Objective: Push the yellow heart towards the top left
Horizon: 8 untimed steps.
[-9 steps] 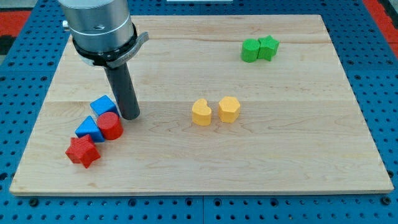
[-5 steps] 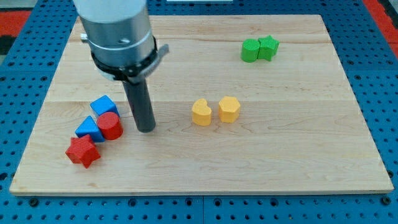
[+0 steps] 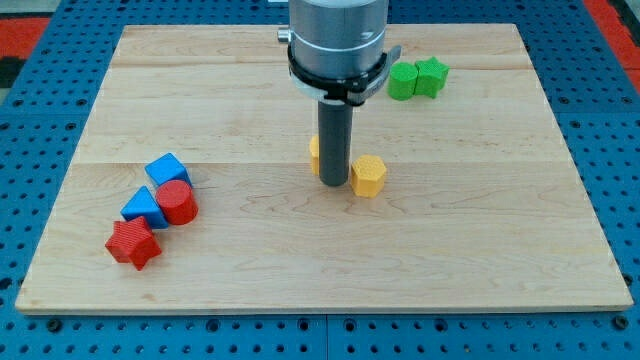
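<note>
Tip: my tip (image 3: 335, 184) on board (image 3: 480, 250) near centre, no fingers fitted, holds nothing | Task block: yellow heart (image 3: 315, 153) mostly hidden behind rod, at tip's left, contact cannot be told | Yellow hexagon block (image 3: 368, 175) just right of tip | Green pair (image 3: 417, 78) top right | Red-blue cluster (image 3: 153, 210) lower left.

The yellow heart (image 3: 314, 154) is seen near the frame's centre, flat on the wood, mostly hidden behind the rod.
</note>
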Available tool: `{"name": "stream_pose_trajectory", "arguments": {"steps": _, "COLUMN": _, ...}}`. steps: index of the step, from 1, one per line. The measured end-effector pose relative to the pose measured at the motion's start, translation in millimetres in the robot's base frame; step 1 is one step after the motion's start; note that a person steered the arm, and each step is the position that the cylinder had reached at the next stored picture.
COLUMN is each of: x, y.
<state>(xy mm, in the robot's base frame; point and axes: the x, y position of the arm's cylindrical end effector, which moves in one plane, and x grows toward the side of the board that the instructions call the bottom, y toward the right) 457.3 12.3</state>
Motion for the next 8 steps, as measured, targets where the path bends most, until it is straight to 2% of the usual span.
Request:
{"name": "stream_pose_trajectory", "arguments": {"steps": 2, "x": -83.8, "y": -2.3}}
{"name": "stream_pose_trajectory", "arguments": {"steps": 3, "x": -116.2, "y": -29.0}}
{"name": "stream_pose_trajectory", "arguments": {"steps": 4, "x": -108.9, "y": -42.1}}
{"name": "stream_pose_trajectory", "arguments": {"steps": 5, "x": -83.9, "y": -42.1}}
{"name": "stream_pose_trajectory", "arguments": {"steps": 7, "x": -102.6, "y": -114.9}}
{"name": "stream_pose_trajectory", "arguments": {"steps": 8, "x": -109.9, "y": -100.7}}
